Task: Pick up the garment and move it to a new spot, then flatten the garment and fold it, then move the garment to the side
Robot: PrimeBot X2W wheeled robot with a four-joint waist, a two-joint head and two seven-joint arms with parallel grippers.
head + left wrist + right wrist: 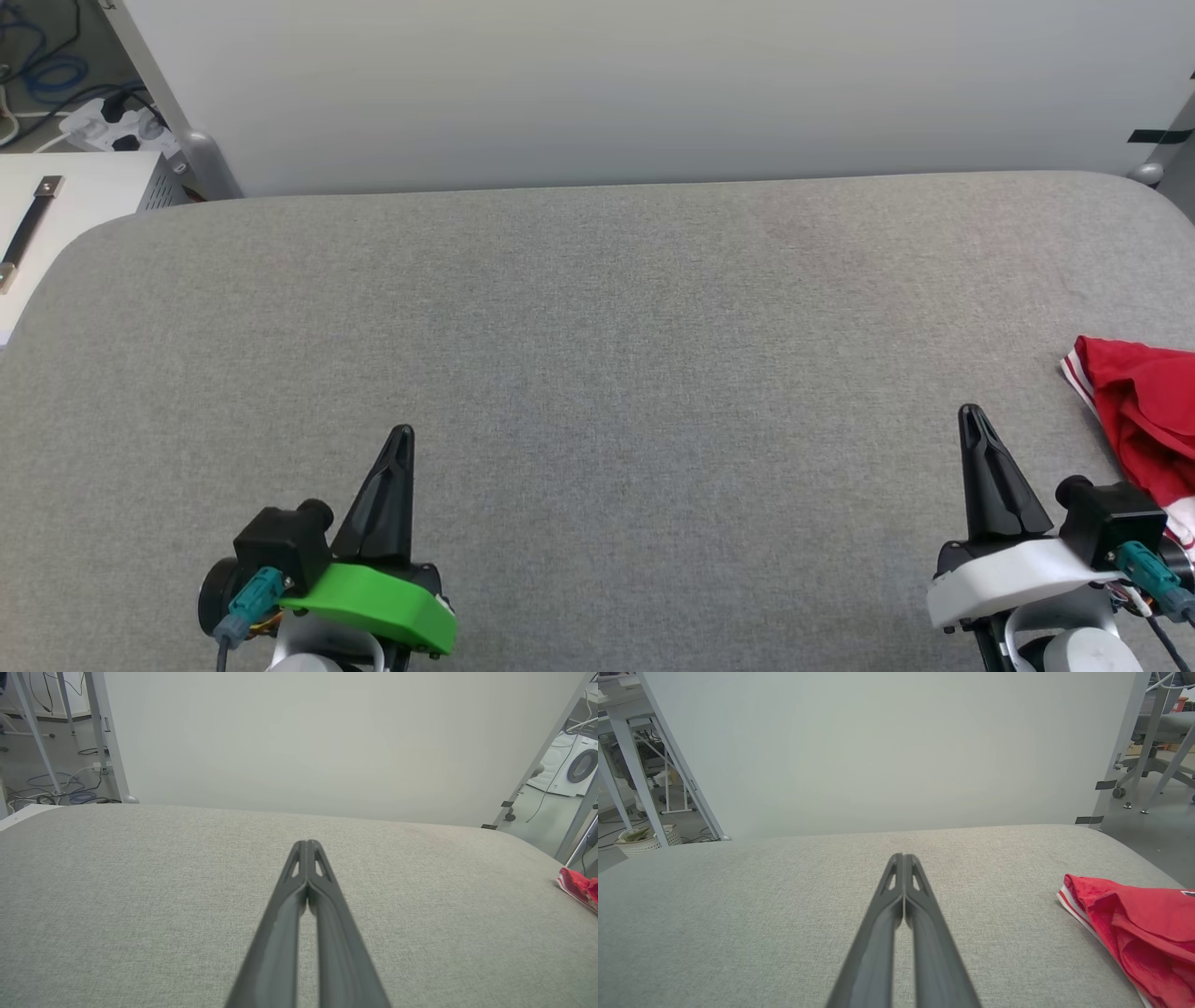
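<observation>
From the head, the shirt (1144,411), crumpled red with striped white trim, lies at the grey table's (597,327) right edge, just beside the right gripper (971,415); the left gripper (402,439) sits well apart. Both are clenched on nothing. Left wrist: a washing machine (579,765) beyond the table. Right wrist: the shirt's folds nearer, an office chair (1153,742) behind.
</observation>
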